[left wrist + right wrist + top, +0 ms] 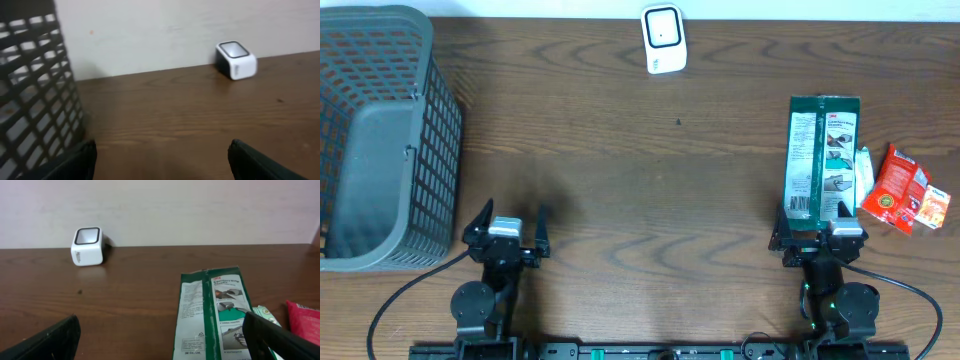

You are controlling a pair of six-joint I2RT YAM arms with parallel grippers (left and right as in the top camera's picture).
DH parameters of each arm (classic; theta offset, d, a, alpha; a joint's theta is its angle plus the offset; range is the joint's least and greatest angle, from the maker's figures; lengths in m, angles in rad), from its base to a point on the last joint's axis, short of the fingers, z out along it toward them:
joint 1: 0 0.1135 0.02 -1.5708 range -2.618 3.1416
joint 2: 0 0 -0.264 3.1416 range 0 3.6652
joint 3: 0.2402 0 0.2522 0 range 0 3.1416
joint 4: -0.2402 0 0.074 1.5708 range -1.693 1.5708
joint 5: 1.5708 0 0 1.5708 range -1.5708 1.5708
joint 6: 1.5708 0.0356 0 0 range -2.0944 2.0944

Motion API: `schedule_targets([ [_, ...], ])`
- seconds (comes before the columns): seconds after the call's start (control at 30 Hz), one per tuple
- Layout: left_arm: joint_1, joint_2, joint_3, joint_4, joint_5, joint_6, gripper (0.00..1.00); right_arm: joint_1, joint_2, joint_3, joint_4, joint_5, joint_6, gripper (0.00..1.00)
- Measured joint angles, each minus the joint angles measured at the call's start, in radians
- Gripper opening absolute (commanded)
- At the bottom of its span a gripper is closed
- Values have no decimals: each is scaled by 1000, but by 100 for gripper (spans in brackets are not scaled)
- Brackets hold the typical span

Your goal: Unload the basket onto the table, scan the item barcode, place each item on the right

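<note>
The packet (823,155) is green and white, pouch (895,187) red, scanner (663,38) white, lattice basket (432,150) grey, wood-grain table (620,180) dark brown.

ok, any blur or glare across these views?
Overhead: sharp, even light, little glare on the green packet. Left wrist: soft throughout, basket and white scanner blurred. Right wrist: packet print fairly crisp, its own claw fingers dark and out of focus at the bottom corners.

Dark brown wood-grain surface (650,210) fills the overhead view and meets, along its far edge at 12 o'clock, a plain pale off-white wall (200,210), seen rising behind it in both wrist views; the light is soft and even, casting only faint shadows.
</note>
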Motion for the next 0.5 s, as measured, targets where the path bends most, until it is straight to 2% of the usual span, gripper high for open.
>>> schedule_targets([
  [0.27,0,0,1,-19,-93,-32,85,0,0,0,0,0,0,99],
  [0.5,0,0,6,-37,-111,-105,85,0,0,0,0,0,0,99],
])
